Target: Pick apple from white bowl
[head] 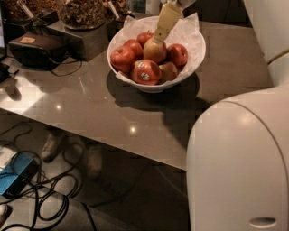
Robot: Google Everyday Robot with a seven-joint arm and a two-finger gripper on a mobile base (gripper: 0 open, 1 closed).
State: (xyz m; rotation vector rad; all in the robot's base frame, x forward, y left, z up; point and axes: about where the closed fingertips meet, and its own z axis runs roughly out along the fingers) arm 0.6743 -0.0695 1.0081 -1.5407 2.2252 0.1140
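Claw [159, 35] at top ctr, tilted down-left, tip lowest.

My tool [159, 37], at the top of my view over the white bowl [156, 86], is a pale yellow tapering piece. Nearer me sits a smooth cream-white rounded shell [239, 162] with a small oval recess [263, 222] low down; a second white casing [264, 27] shows a thin tan seam.

Looks like an office snack corner: grey counter [113, 117], jars of snacks [81, 13] with scoops [25, 9], a white bowl [153, 87] of apples [144, 71], cables [49, 198] across the floor [126, 203]. The gripper [159, 37] hangs over the bowl.
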